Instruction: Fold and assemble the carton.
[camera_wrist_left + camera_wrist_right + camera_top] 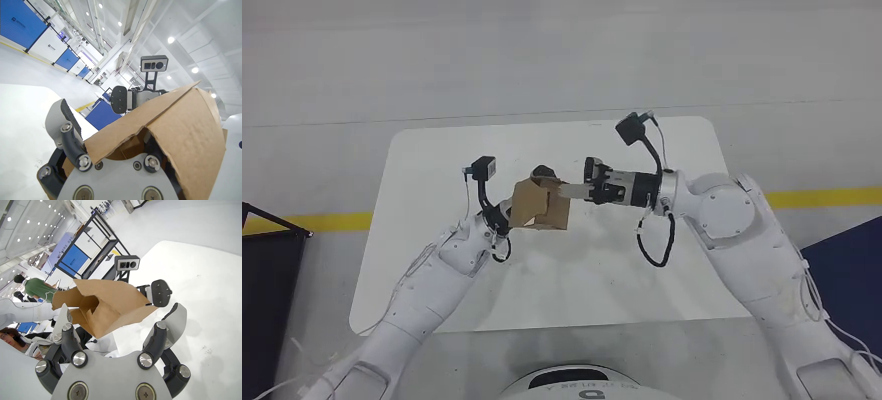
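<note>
Covering most of the left claw [512,213], a bent flap leaves its wide-open fingers partly hidden. The brown cardboard carton [540,205] is over the middle of the white bench [432,230], between both claws; it is up in the air, clear of the bench top. The right claw [120,310] is spread wide around one end, one finger [63,317] close against a ragged flap. The board is plain and creased, with torn edges, and its open end shows folded inner panels.
</note>
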